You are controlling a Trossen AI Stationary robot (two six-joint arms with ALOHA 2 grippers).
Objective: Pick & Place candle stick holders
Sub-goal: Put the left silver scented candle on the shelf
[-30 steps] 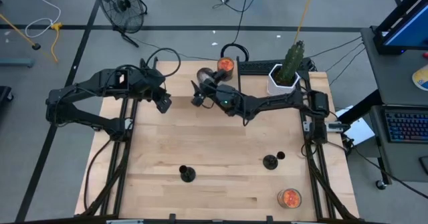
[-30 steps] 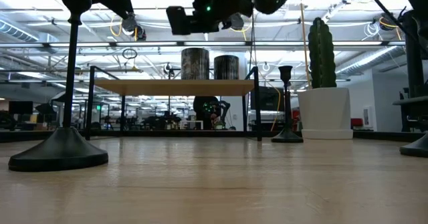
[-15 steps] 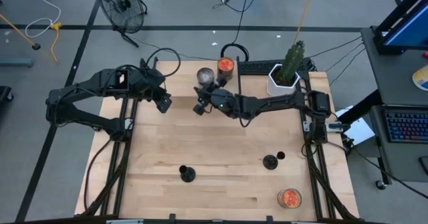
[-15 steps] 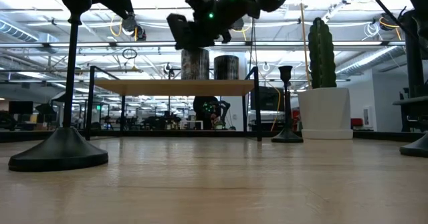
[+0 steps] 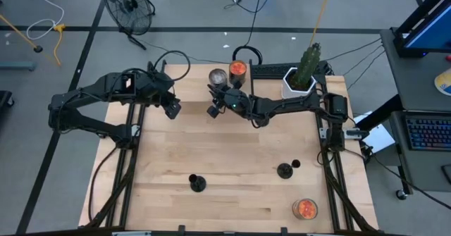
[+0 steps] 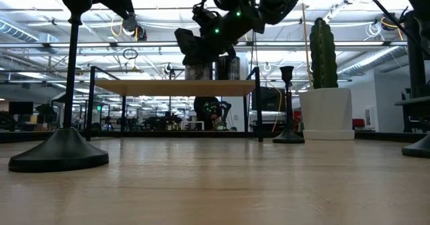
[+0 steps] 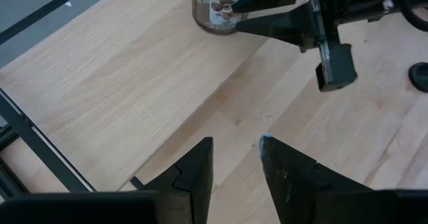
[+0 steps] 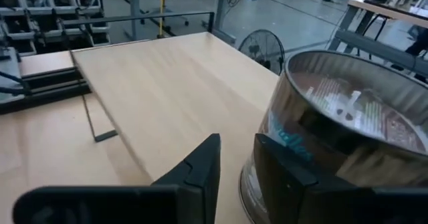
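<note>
Two black candle stick holders stand on their round bases near the front of the table, one left (image 5: 197, 184) and one right (image 5: 285, 170). The low view shows a third holder (image 6: 287, 135) farther back, and what may be its base shows in the left wrist view (image 7: 421, 77). My right gripper (image 5: 214, 89) is narrowly open and empty, low beside the grey-filled glass jar (image 8: 334, 130). My left gripper (image 5: 173, 111) waits narrowly open and empty over the table's far left (image 7: 237, 144). My right gripper's fingers (image 8: 274, 164) stand close against the near side of the grey jar's wall (image 8: 294, 150). I cannot tell whether they touch it.
An orange-filled jar (image 5: 238, 68) stands beside the grey jar (image 5: 218, 76) at the far edge. A second orange jar (image 5: 304, 208) sits at the front right. A cactus in a white pot (image 5: 300, 79) stands at the far right. Bare wood lies in the table's middle (image 5: 225, 151).
My right gripper has come down from high above the table toward the grey jar. The jar and the holders have stayed in place.
</note>
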